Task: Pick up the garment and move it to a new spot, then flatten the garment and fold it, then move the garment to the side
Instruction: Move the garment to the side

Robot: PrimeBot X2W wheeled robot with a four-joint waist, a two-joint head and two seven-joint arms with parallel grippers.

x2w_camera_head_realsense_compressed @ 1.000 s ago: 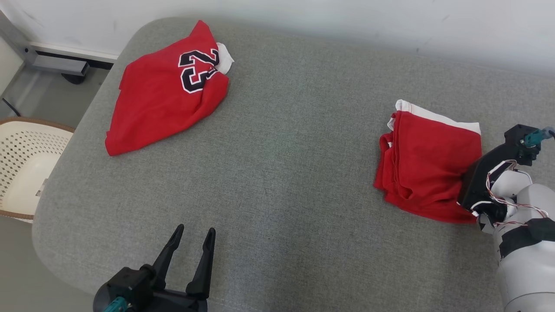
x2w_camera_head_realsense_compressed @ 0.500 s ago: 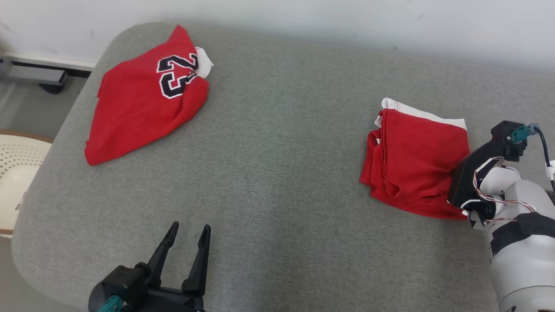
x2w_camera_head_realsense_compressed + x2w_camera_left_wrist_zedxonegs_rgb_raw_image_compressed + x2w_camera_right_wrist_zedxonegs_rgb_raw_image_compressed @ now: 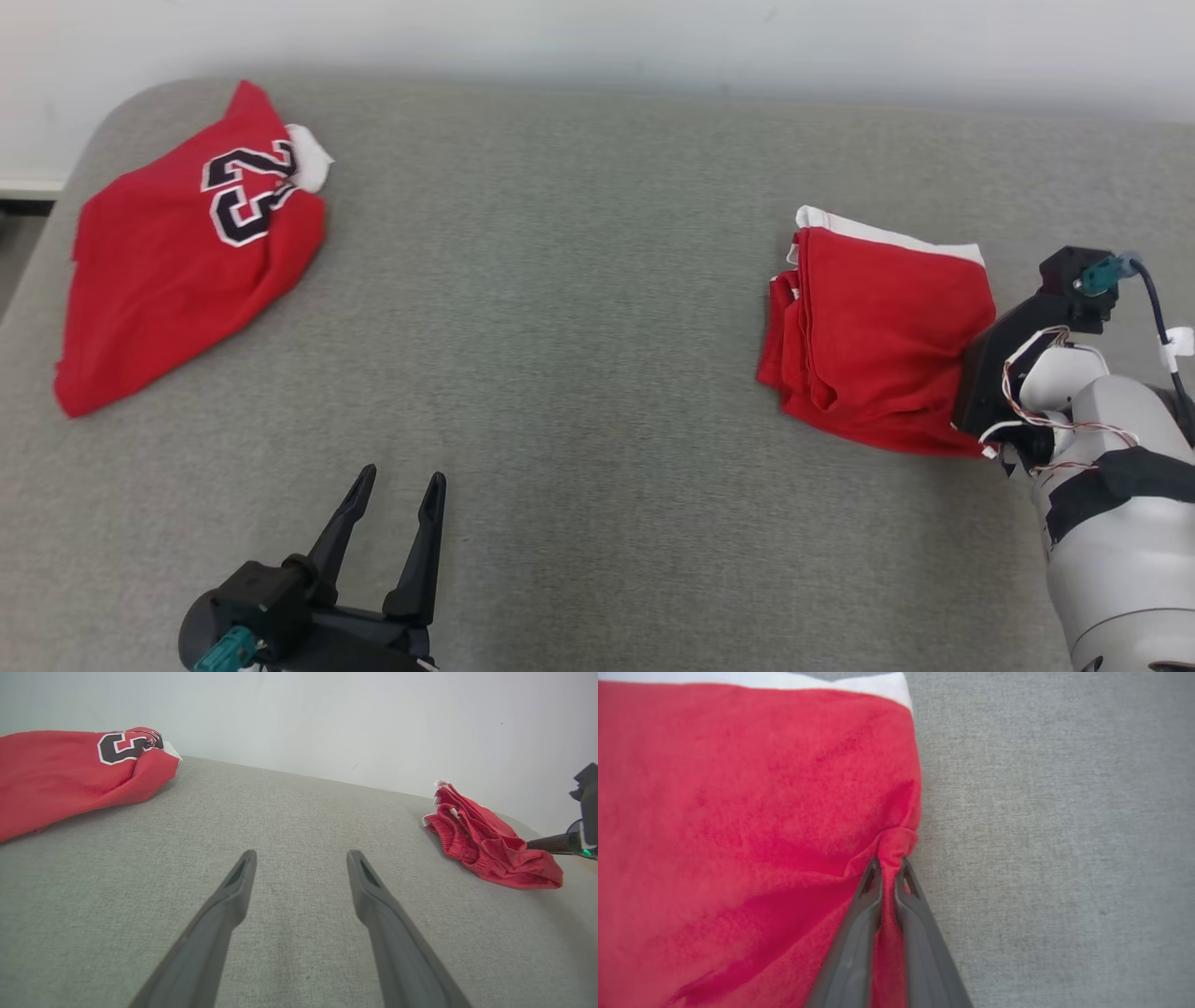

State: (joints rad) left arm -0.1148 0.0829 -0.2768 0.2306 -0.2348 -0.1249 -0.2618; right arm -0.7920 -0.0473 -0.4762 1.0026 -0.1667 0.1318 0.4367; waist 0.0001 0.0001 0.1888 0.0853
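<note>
Right end effector (image 3: 888, 862) has now clenched on the right edge of the folded red cloth garment with white trim (image 3: 878, 336); left end effector (image 3: 401, 478) stays released.

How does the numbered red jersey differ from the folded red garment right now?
1. Print: the numbered jersey shows a black, white-edged number; the folded red garment shows none, just a white band along one edge.
2. Pose: the jersey lies loose and spread; the folded garment is a compact stack.
3. Contact: the jersey lies untouched; the right gripper is shut on the folded garment's edge.
Shared: both red, on the grey cushion.
</note>
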